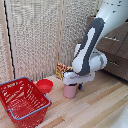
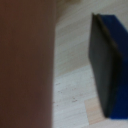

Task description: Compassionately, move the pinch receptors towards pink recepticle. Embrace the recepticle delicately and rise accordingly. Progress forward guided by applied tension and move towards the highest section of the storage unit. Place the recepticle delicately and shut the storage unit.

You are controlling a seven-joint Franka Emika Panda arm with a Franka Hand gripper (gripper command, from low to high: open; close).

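On the wood floor just beside the red bowl [image 1: 45, 85], the pink recepticle [image 1: 70, 91] sits w/ the pinch receptors [image 1: 75, 86] straddling its rim, closure unclear; prob. light, rigid, slick, so grip mid-wall gently.

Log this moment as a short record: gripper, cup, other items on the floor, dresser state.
gripper: the pinch receptors lowered over the pink recepticle, fingers down around its top; whether they are closed on it cannot be told
cup: upright on the wooden floor
wrist view: one dark blue-tipped finger beside a blurred pinkish surface
nearby: red bowl and red wire basket toward the exterior view's left of the cup
storage unit: at the exterior view's right edge; drawer state unclear
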